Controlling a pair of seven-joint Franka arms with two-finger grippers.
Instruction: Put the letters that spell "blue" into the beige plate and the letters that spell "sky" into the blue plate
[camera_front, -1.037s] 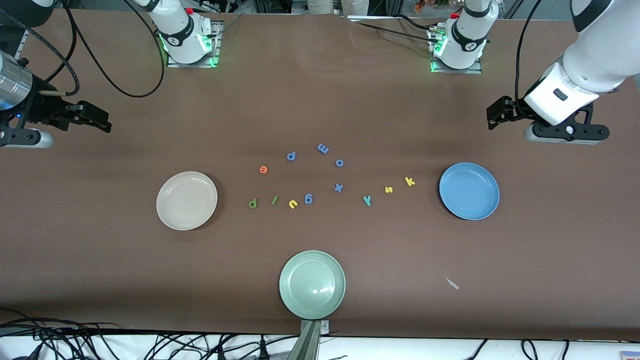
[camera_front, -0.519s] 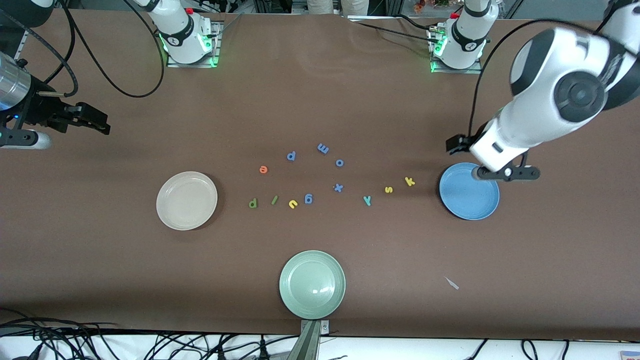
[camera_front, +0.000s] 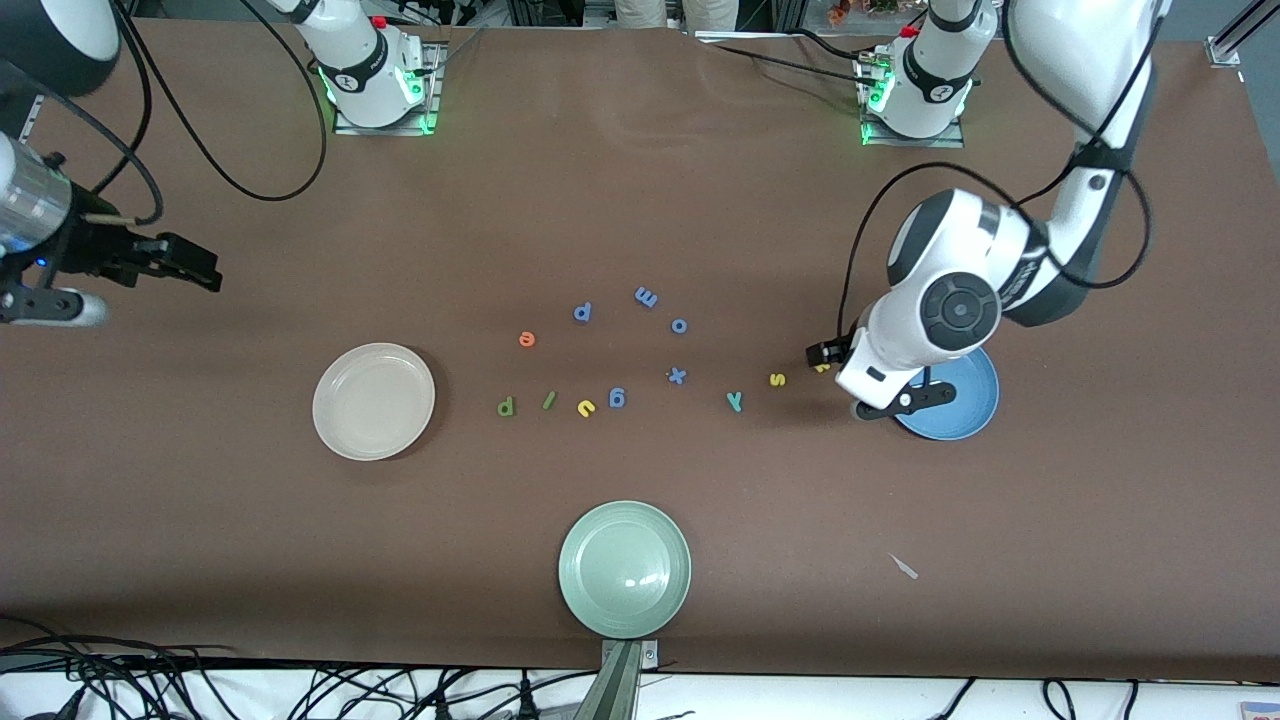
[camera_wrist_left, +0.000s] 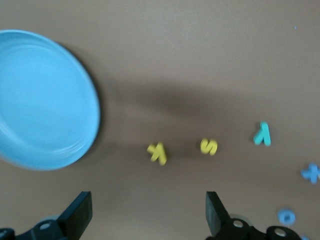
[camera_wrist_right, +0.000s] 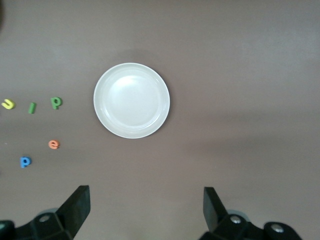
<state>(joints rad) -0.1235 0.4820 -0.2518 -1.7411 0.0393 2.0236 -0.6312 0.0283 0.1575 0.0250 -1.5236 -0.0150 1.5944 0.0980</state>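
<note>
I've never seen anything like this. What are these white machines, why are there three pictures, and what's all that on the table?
They are two robot arms, each ending in a two-fingered pincer. One picture looks down on the brown table from across it; the other two come from cameras on each arm's wrist.

On the table lie small foam letters, such as a yellow k, yellow s, teal y, yellow u and orange e, plus three plates: beige, blue and green.

The left pincer hangs open over the k; the right pincer waits open at its end of the table. Neither holds anything.
</note>
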